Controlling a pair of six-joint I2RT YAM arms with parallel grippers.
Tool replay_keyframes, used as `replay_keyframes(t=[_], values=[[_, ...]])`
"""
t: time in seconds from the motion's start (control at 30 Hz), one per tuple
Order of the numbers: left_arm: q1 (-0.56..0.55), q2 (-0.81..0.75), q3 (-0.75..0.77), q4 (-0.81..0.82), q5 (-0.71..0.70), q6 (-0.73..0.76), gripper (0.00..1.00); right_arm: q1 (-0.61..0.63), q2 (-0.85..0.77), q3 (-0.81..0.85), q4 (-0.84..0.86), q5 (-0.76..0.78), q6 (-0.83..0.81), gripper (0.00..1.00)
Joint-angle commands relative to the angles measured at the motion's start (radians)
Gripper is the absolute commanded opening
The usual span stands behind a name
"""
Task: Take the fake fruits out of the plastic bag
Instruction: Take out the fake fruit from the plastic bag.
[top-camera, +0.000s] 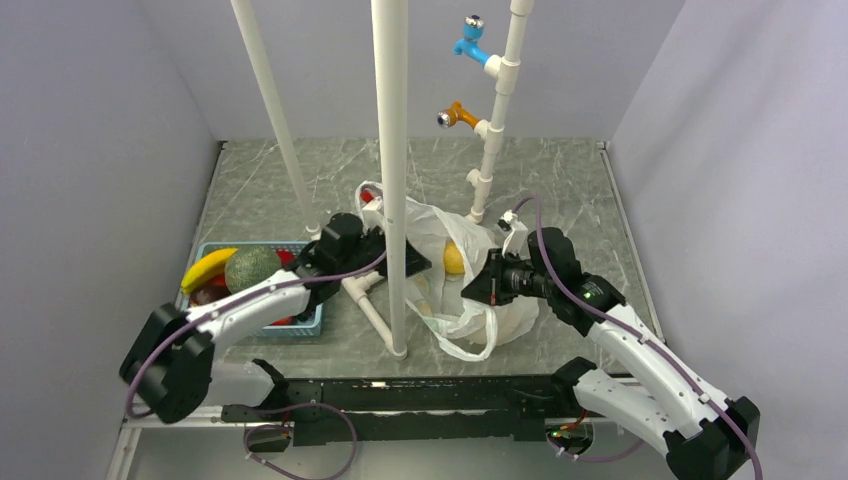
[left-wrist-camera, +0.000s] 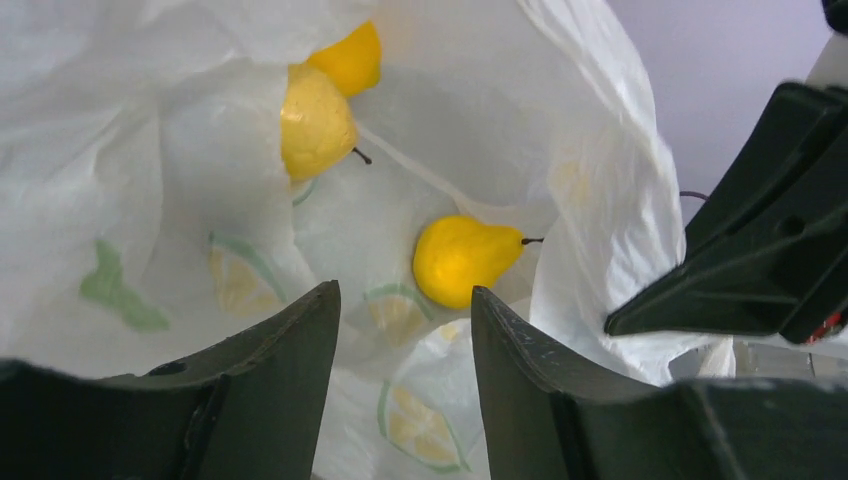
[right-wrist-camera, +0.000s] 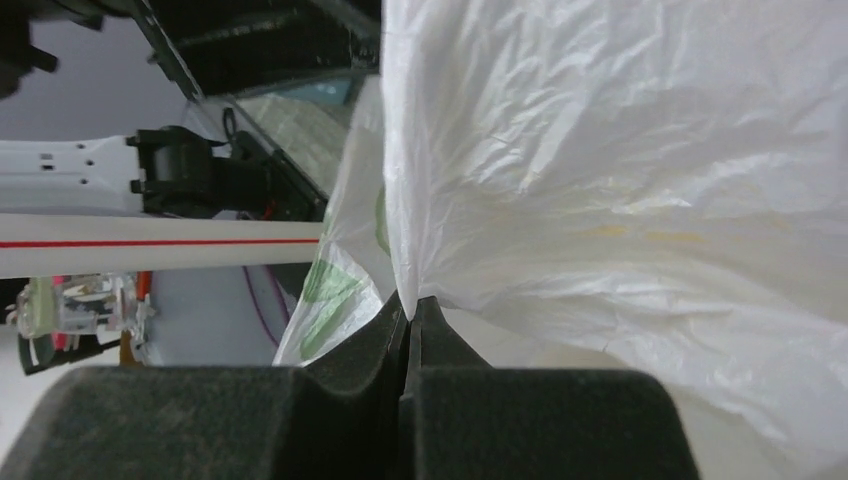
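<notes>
The plastic bag (top-camera: 468, 315), white with lemon prints, lies at the table's middle with its mouth toward the left. My left gripper (left-wrist-camera: 405, 300) is open at that mouth, and yellow fruit shows past its fingers. Inside the plastic bag (left-wrist-camera: 150, 180) lie a yellow pear (left-wrist-camera: 462, 260) just beyond the fingertips, another yellow fruit (left-wrist-camera: 315, 125) and an orange-yellow one (left-wrist-camera: 350, 58) further in. One yellow fruit (top-camera: 454, 258) shows through the opening from above. My right gripper (right-wrist-camera: 408, 305) is shut on a pinch of the bag's film (right-wrist-camera: 600, 180), holding its right edge up.
A light-blue basket (top-camera: 225, 246) at the left holds a banana (top-camera: 205, 268), a green melon (top-camera: 252, 268) and red fruit. White pipes (top-camera: 392, 150) rise from the table around the bag, one lying along the surface (top-camera: 370, 310). Blue (top-camera: 468, 45) and orange (top-camera: 458, 115) taps stick out at the back.
</notes>
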Motion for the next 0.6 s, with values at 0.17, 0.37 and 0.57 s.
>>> replay_keyframes(t=[0.17, 0.37, 0.57], values=[[-0.07, 0.295, 0.192, 0.186, 0.001, 0.047, 0.54, 0.003, -0.078, -0.021, -0.324, 0.204, 0.02, 0.0], [-0.13, 0.428, 0.249, 0.289, -0.036, 0.076, 0.46, 0.002, -0.121, -0.057, -0.313, 0.22, 0.05, 0.0], [-0.169, 0.509, 0.209, 0.449, -0.13, 0.09, 0.37, 0.002, -0.124, -0.062, -0.282, 0.235, 0.075, 0.0]])
